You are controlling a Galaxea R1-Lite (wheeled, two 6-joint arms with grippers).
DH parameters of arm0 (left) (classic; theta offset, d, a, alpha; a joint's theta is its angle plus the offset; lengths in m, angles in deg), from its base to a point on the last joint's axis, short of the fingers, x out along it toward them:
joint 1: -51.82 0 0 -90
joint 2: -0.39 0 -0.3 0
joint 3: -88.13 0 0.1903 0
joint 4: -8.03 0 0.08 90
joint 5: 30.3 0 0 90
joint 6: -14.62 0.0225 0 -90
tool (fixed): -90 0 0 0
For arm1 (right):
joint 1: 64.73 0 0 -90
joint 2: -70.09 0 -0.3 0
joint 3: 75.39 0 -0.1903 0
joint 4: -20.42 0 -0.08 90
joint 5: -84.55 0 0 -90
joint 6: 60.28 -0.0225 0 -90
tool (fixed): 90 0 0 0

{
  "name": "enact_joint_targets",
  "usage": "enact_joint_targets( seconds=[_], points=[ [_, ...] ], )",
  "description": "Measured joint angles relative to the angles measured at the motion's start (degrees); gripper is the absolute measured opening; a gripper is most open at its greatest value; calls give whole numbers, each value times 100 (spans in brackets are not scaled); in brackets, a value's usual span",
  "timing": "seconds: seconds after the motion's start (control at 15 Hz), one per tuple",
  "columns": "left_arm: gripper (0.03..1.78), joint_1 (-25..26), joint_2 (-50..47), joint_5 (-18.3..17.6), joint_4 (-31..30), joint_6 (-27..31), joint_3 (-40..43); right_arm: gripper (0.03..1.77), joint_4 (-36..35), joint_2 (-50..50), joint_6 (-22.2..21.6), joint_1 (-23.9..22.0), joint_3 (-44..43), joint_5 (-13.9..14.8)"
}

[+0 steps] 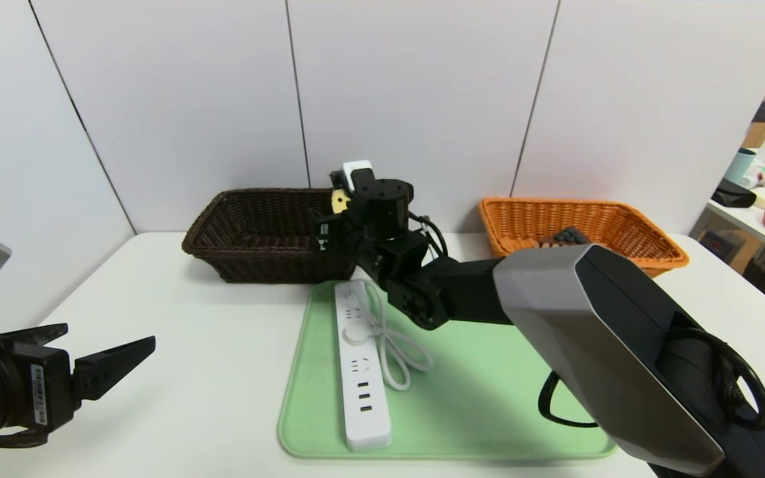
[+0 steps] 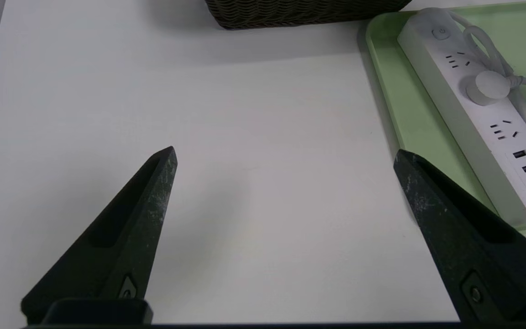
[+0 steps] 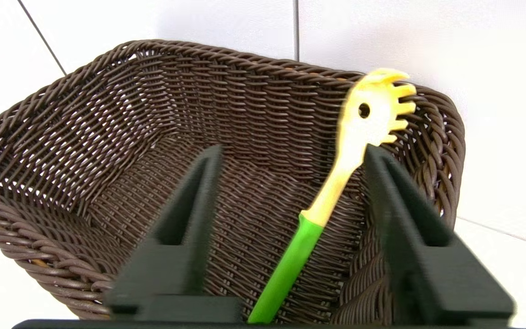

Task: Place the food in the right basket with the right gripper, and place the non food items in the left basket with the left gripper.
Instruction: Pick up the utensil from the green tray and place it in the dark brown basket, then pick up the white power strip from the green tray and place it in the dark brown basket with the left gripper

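While my left gripper (image 1: 111, 352) is waiting over the tabletop (image 1: 223, 398), nearest of all and on the left side of the green tray (image 1: 489, 425), its jaws are standing wide apart with nothing between them. On that tray the white power strip (image 1: 364, 372) is lying with its coiled cord (image 1: 396, 352), so by my reckoning it is the main job left. Beyond the tray's left far corner, my right gripper (image 3: 292, 151) is hanging over the dark brown basket (image 3: 263, 68), its jaws parted around nothing. The pasta spoon (image 3: 287, 269) is resting inside that basket, yellow head leaning up near the rim; I am counting it as done, though the right arm is the one over it. Beyond the tray's right far side, the orange basket (image 1: 555, 207) is holding the toy cake slice (image 1: 570, 236), so the food is looking finished.
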Motion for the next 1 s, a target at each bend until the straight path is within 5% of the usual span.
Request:
enact_joint_targets(
  seconds=[0.67, 1.0],
  points=[
    [169, -2, -1, -35, -26, 2, -74, 155, 586, -1163, 497, 155, 20, 533],
    [169, -17, 52, -71, -30, 24, -240, 163, 2459, -2499, 720, -146, 39, 500]
  ],
)
